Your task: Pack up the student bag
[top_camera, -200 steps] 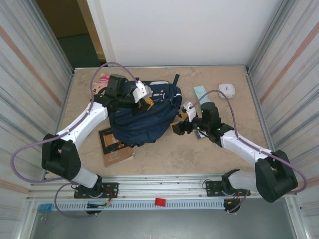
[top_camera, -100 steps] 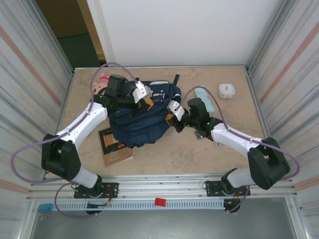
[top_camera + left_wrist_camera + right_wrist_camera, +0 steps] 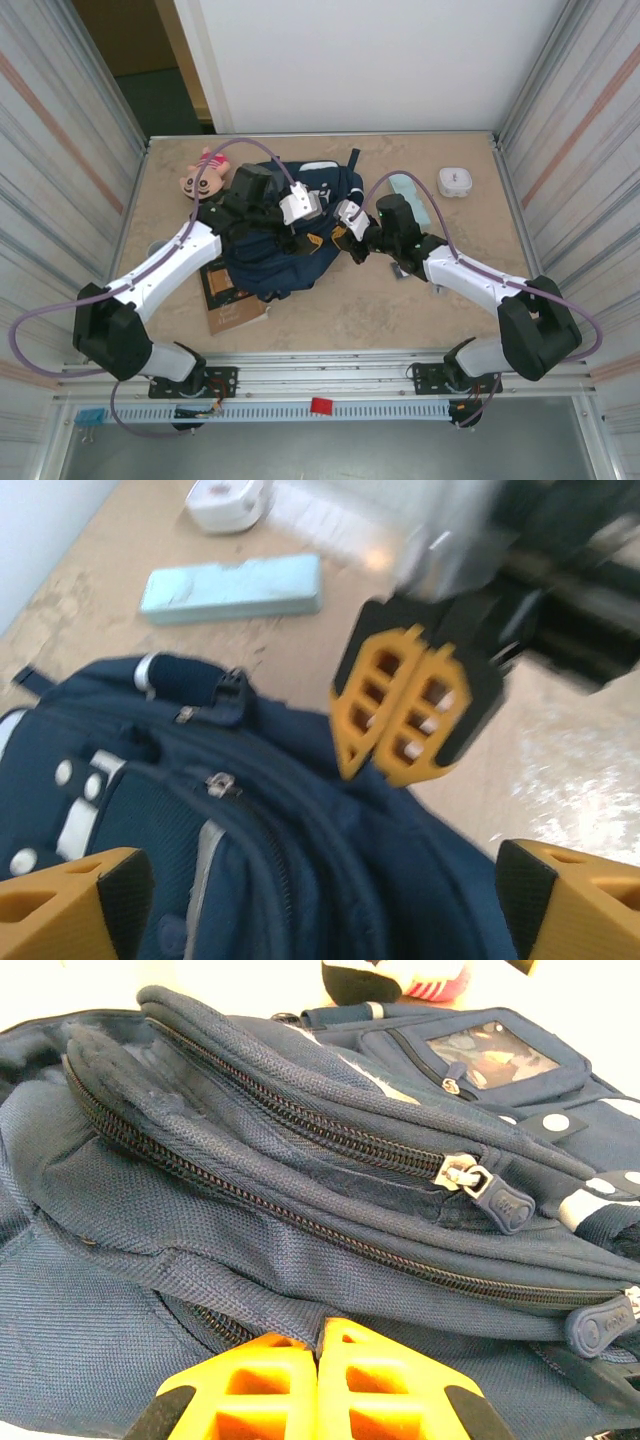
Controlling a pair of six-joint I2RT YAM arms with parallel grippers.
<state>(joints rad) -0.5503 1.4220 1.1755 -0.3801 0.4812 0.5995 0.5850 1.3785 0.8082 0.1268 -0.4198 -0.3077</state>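
Left fingers [image 3: 62, 908] stand wide apart, one at each lower corner of the left wrist view, hovering above the student bag [image 3: 262, 262] with nothing gripped between them. Right fingers [image 3: 272, 1388] are pressed together, tips against the bag's right side just below a closed zipper line; whether they pinch any fabric I cannot tell. The navy bag lies in the middle of the surface [image 3: 400, 300], between the two arms, its near left edge resting over a brown book [image 3: 228, 300]. A zipper pull [image 3: 500, 1203] with a navy tab hangs on the bag's side ahead of the right fingers. A pink plush doll [image 3: 203, 172] lies at the bag's far left corner. A pale teal case [image 3: 403, 185] lies just past the right arm, and a small white box [image 3: 455, 181] sits beyond it, well apart from the bag.
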